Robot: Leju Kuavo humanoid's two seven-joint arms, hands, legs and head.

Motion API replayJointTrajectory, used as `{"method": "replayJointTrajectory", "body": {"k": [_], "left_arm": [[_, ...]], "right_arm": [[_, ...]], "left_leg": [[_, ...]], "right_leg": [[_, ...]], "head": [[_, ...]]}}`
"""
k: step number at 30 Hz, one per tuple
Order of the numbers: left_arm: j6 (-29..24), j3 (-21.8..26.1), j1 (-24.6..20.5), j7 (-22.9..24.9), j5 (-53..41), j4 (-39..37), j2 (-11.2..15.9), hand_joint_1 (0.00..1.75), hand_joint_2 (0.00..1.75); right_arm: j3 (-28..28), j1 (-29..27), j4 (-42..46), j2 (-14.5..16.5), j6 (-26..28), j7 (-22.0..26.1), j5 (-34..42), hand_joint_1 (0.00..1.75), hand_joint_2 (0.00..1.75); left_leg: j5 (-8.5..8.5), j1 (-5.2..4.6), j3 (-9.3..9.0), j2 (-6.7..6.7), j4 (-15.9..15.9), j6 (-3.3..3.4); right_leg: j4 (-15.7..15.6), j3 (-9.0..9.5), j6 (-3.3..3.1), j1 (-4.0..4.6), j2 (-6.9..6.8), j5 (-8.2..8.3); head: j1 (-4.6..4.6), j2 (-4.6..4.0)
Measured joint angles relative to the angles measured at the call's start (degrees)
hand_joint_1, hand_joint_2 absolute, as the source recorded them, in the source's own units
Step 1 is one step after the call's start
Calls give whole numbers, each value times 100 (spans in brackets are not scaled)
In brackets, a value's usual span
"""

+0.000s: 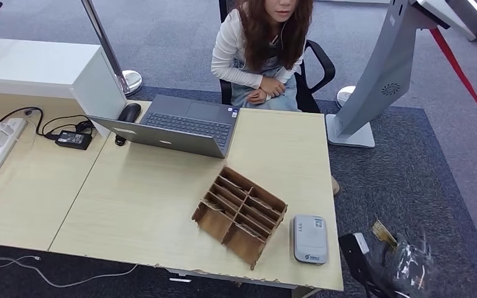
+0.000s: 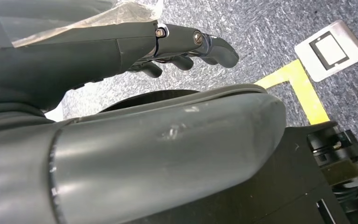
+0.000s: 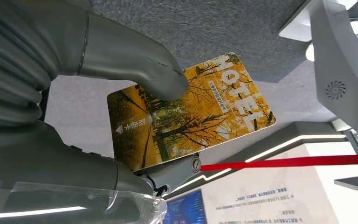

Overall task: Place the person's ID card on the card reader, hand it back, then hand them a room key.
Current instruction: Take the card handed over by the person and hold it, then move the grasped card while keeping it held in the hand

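My right hand (image 3: 121, 63) pinches a yellow hotel room key card (image 3: 191, 112) with an autumn-tree print between the thumb and the fingers. In the head view that hand (image 1: 404, 261) hangs off the table's near right corner, with the card's edge (image 1: 384, 232) sticking up from it. The grey card reader (image 1: 310, 239) lies flat on the table's near right part, with nothing on it. A person (image 1: 264, 49) sits across the table, hands folded in the lap. My left hand (image 2: 177, 46) hangs over the carpet, fingers stretched out and holding nothing.
A brown slotted cardboard organizer (image 1: 240, 214) stands just left of the reader. An open laptop (image 1: 180, 127) faces the person on the wooden table (image 1: 136, 186). A power strip (image 1: 0, 143) and cables lie far left. A grey kiosk stand (image 1: 379, 74) rises beyond the table's right edge.
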State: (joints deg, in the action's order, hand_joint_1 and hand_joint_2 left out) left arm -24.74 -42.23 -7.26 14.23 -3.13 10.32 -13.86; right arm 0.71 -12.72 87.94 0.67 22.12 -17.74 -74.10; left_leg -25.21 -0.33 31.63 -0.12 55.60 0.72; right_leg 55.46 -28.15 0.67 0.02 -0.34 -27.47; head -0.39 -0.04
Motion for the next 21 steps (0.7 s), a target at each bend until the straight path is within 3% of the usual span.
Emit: {"method": "replayJointTrajectory", "body": {"k": [8,21], "left_arm": [[15,-284,-21,178,0,23,3,0,0],[-51,-607,-74,196,0,23,11,0,0]], "right_arm": [[282,-54,-328,207,-94,146,-27,175,175],[219,74,-751,547,-103,404,-1,175,175]], "left_leg": [[0,1,0,1,0,0],[1,1,1,1,-1,-1]], "right_leg": [[0,1,0,1,1,0],[0,3,0,2,0,0]], "head": [[0,0],[0,0]]}}
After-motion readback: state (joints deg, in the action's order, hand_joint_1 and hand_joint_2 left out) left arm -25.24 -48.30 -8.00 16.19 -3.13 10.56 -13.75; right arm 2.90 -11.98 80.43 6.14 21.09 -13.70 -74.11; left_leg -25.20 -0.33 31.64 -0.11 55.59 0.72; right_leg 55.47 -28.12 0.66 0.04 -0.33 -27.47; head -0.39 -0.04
